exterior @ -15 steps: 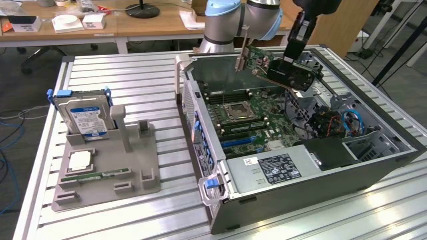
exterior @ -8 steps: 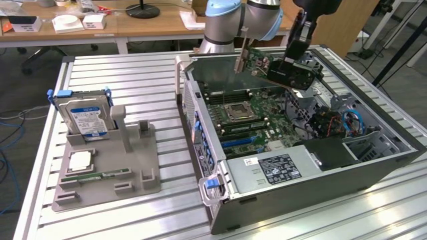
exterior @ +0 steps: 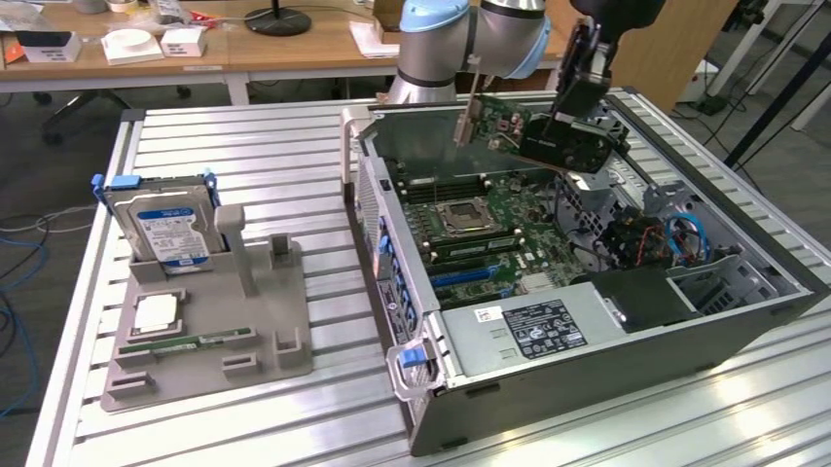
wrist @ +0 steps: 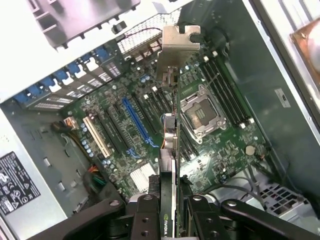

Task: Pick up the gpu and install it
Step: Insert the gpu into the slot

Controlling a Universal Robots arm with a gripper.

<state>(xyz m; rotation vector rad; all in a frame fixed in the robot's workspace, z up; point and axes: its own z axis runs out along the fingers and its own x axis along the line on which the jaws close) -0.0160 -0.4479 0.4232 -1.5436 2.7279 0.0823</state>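
Green gpu (exterior: 513, 125) held up in the air over the open case (exterior: 610, 341).

The gripper (exterior: 575, 115) is clamped on the gpu's black end, with a finger (wrist: 145, 215) on each side. The gpu hangs tilted above the far part of the case and does not touch the board (exterior: 474, 229) below. Its silver bracket (wrist: 177, 42) is at the end away from the gripper. From the wrist, the card shows its thin edge, above the slots beside the blue slot (wrist: 136, 122). On the exterior view's left, well apart from the case, a grey stand (exterior: 267, 321) sits on the table (exterior: 260, 146). A hard drive (exterior: 162, 229) stands upright in it, and a thin stick (exterior: 195, 343) lies flat nearer.
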